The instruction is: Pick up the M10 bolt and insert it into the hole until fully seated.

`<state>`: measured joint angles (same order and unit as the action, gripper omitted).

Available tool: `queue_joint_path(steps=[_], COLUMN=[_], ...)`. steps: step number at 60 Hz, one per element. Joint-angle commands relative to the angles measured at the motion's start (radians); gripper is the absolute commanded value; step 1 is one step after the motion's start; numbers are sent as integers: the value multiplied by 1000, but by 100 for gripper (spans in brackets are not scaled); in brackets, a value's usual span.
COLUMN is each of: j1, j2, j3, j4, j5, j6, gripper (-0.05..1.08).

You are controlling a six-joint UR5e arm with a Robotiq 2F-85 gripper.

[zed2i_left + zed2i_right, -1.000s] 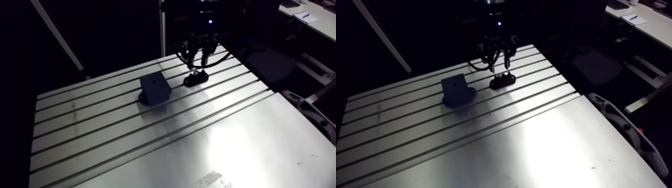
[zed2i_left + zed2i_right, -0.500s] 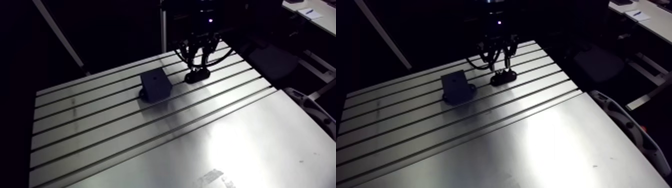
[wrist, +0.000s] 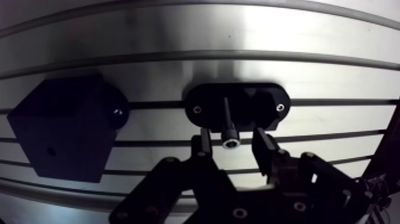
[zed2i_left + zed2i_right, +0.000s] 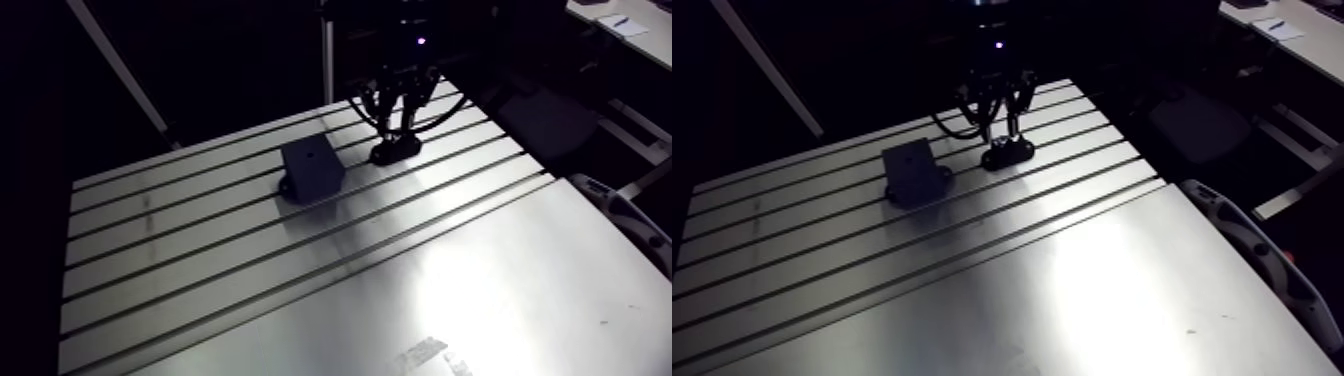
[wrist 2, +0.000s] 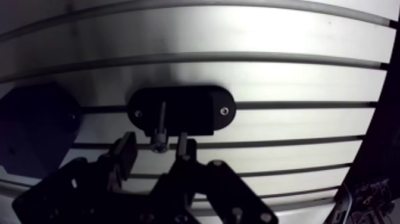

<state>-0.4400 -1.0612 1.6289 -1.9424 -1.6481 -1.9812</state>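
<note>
Slim dark M10 bolt with a socket head (image 3: 228, 125) sits in the black oval plastic holder (image 3: 265, 107), head end toward me, shank running back into the holder's middle. Can't tell if it stands fully upright or leans a bit.

My gripper (image 3: 231, 142) is over it with the jaws apart, one finger on each side of the head and a gap showing on both sides. Nothing is clamped yet.

My read is that this is the grasp step. To do it well:
- centre first so both pads meet the head together (the gaps look roughly even, maybe slightly wider on one side)
- grip head or upper shank, not the holder's edge
- close gently, then lift straight along the bolt's axis so it doesn't cock

The target is the black faceted block (image 3: 65, 134), just beside the holder on the slotted aluminium table (image 3: 178, 36). A small hole (image 3: 52, 151) shows on its face.

Count: one bolt, one holder with two small screws, one block, one gripper.
</note>
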Motion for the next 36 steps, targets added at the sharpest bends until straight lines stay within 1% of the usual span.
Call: queue_joint_path(steps=[1, 36], j1=[1, 0], j2=[2, 7], j3=[2, 2], j4=[0, -4], j5=[0, 0], j6=[0, 0], gripper=[54, 57])
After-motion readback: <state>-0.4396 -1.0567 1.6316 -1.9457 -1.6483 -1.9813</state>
